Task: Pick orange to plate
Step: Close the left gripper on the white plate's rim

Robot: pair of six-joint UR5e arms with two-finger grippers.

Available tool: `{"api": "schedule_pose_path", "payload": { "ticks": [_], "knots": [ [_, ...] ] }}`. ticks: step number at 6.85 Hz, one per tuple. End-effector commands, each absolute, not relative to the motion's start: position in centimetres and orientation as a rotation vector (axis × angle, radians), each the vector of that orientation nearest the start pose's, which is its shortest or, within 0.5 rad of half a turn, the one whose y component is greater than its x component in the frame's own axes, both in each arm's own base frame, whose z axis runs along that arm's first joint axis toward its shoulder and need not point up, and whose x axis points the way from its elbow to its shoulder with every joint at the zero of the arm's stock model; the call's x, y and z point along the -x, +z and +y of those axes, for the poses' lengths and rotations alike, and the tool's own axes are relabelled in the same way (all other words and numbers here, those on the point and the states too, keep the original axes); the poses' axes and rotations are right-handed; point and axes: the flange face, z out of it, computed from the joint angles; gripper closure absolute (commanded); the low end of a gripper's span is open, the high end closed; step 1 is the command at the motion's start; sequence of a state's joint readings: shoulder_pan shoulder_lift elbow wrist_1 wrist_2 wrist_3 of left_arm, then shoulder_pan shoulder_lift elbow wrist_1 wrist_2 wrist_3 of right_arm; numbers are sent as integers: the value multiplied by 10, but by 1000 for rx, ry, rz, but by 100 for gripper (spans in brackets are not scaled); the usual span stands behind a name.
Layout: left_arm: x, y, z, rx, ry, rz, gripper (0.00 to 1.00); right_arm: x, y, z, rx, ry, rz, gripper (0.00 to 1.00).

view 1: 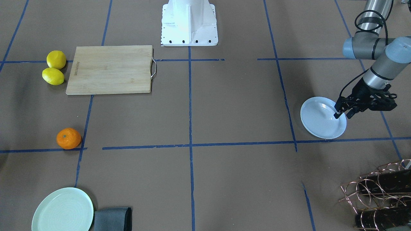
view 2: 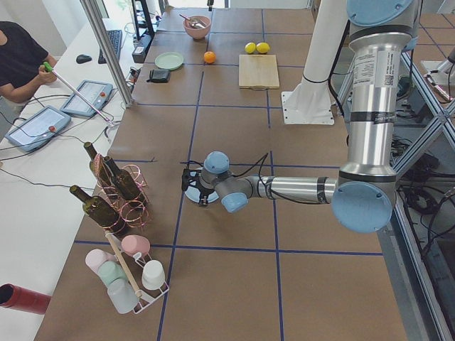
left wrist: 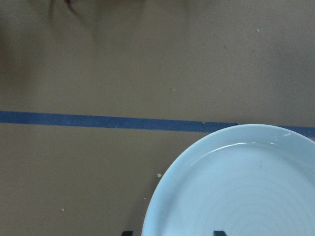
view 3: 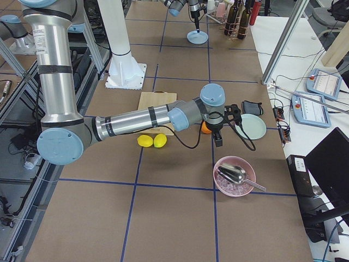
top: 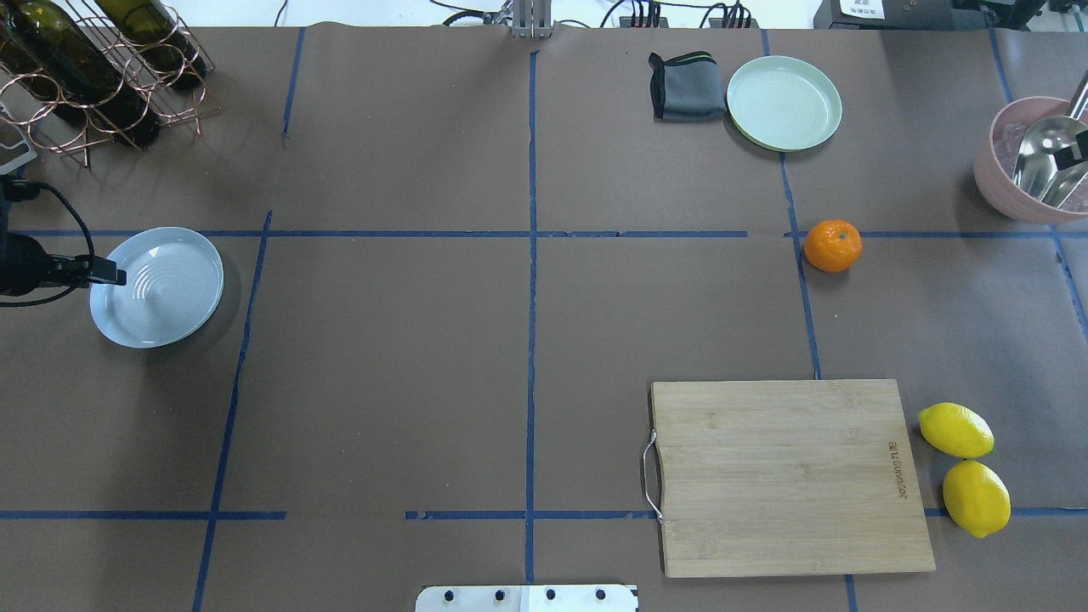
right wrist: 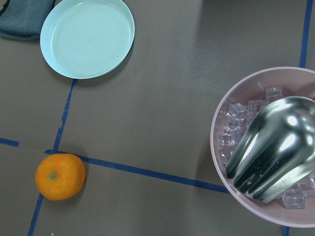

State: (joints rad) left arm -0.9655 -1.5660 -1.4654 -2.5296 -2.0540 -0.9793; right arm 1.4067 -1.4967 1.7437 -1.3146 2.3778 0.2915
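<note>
The orange (top: pixel 833 246) lies alone on the brown table on the right side, on a blue tape line, also seen as orange (view 1: pixel 68 138) and orange (right wrist: pixel 60 176). The pale blue-white plate (top: pixel 161 293) sits far off on the left side. My left gripper (view 1: pixel 342 115) hangs low over that plate's (view 1: pixel 321 120) edge. It is open: in the left wrist view its two fingertips are apart, one on each side of the plate's rim (left wrist: pixel 152 211). My right gripper (view 3: pixel 218 142) hovers between the orange and the pink bowl; it is open.
A mint-green plate (top: pixel 784 102) and a grey cloth (top: pixel 687 85) lie beyond the orange. A pink bowl (top: pixel 1003 183) holds ice and a metal scoop. A wooden cutting board (top: pixel 786 476) and two lemons (top: pixel 956 429) are near the base. A wine-bottle rack (top: pixel 93 68) stands beyond the blue-white plate.
</note>
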Motion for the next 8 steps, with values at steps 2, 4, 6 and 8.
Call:
{"api": "schedule_pose_path", "payload": {
  "ticks": [2,4,6,8],
  "knots": [
    [-229,615,-474,-254,-132,910,41,27,501,-534,-285,-88,-881,0],
    [-231,615,-473,-252,-129,910,43,27,501,-534,-285,-88,-883,0],
    [-231,616,-473,-252,-128,909,47,27,494,-533,-294,-91,-884,0],
    [-231,623,-473,-245,-126,900,49,26,491,-532,-297,-92,-887,0]
  ]
}}
